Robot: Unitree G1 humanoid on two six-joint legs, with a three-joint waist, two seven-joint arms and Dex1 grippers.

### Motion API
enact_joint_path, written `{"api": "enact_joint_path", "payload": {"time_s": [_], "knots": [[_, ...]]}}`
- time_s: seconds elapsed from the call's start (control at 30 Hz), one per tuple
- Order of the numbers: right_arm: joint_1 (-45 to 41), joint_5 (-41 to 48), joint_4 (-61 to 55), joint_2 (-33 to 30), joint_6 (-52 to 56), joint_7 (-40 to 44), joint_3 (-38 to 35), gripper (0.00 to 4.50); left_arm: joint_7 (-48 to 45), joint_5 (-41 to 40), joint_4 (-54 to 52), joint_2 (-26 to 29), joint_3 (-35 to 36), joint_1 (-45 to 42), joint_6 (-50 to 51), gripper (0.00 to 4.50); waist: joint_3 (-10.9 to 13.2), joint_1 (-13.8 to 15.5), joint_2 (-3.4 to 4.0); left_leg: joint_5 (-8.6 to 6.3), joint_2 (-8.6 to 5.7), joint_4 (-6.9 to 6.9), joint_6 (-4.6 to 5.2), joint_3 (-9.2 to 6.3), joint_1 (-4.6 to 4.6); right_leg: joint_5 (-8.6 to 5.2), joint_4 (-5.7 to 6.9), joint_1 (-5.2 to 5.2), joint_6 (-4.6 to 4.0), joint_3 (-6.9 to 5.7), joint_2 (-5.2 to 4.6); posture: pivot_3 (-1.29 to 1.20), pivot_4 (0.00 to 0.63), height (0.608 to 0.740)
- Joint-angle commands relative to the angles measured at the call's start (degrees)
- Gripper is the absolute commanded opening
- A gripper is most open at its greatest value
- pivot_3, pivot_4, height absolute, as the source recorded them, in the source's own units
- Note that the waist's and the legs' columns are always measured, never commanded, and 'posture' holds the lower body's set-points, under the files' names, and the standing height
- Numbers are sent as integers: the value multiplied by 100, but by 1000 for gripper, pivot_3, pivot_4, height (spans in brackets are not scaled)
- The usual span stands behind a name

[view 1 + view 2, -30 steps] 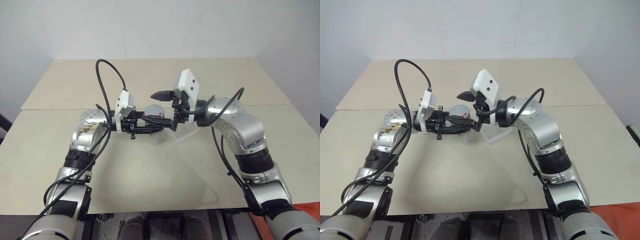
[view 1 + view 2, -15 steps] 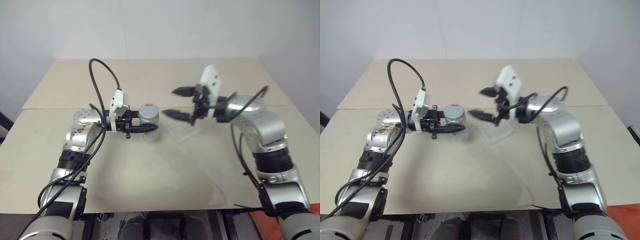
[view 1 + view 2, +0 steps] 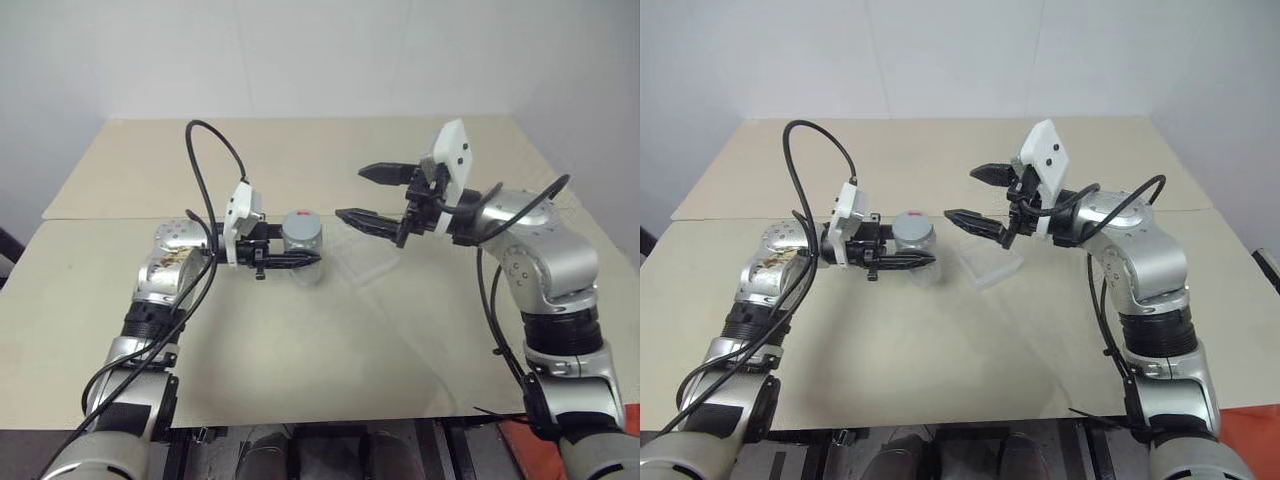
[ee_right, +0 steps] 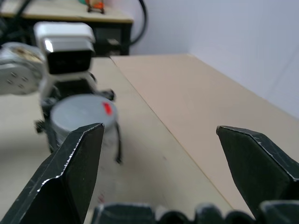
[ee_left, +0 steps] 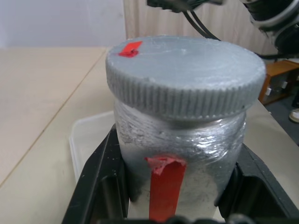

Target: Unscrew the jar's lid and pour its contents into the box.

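The silver-grey jar [image 3: 303,248] hangs upright a little above the table, with my left gripper [image 3: 312,258] shut on its body from the left. In the left wrist view a red stripe runs down the jar [image 5: 180,154] between the two black fingers [image 5: 100,177]. The grey lid [image 5: 184,74] sits on the jar, its red mark on top. The contents are hidden inside. My right gripper [image 3: 351,192] stands open to the right of the jar, level with the lid [image 3: 300,224] and apart from it. The clear box [image 3: 372,262] lies on the table below the right gripper.
The table [image 3: 300,340] is made of two beige boards with a seam running across behind the arms. Black cables loop above both wrists. A red-orange object [image 3: 622,418] shows past the table's near right corner.
My right gripper has drawn back to the right from the lid and stands open and apart from it. The jar, with its lid on, stays in the left gripper.
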Motion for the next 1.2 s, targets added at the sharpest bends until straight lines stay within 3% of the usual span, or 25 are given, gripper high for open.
{"api": "enact_joint_path", "payload": {"time_s": [0.03, 0.27, 0.53, 1.2], "knots": [[-268, 151, -336, 241, 111, -73, 167, 4474, 21, 15, 69, -93, 17, -220, -151, 1935, 0, -5, 0, 0, 0, 0, 0, 0, 1, 0, 1, 0, 0, 0, 0, 0, 150, 740], [-460, -158, -198, 704, 36, -247, 681, 4474, -28, 35, 103, -128, 24, -250, -178, 1935, 0, -7, 0, 0, -1, 0, 0, 0, 0, 0, 1, -2, 0, -1, 0, 0, 150, 740], [-648, -534, 315, 857, -109, -303, 745, 4474, -52, 4, 18, -46, 50, -198, -141, 1935, 0, 1, 0, 0, -3, 1, 0, -2, 0, 0, 2, -1, 0, -2, 0, 0, 150, 740], [-262, -627, 281, 147, -101, -149, 455, 4474, -59, -57, -114, 41, 70, -79, -110, 1935, 0, -6, 0, 0, -1, 0, 0, 0, 0, 0, 2, -2, 0, -2, 0, 0, 150, 740]]}}
